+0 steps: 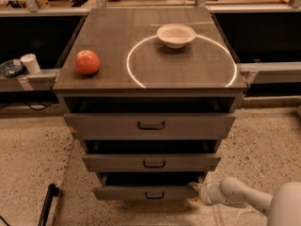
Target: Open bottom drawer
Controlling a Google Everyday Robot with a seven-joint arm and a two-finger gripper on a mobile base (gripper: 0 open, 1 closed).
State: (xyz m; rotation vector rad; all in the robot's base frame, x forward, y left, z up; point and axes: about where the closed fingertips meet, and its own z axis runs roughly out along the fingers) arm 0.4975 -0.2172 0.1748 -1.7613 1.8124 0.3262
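The bottom drawer [143, 192] is the narrowest grey front of the three, with a small black loop handle [154, 195] at its centre. It stands pulled out a little, with a dark gap above it. My gripper [194, 193] comes in low from the right on a white arm and sits at the drawer's right front corner, touching or nearly touching it. Its tan fingers point left at the drawer's edge.
The middle drawer [151, 162] and top drawer [149, 125] are also slightly out. On the cabinet top sit a red apple [87, 61] and a white bowl [176, 35] on a white ring. A paper cup [31, 63] stands at left. A black pole [48, 202] lies on the floor.
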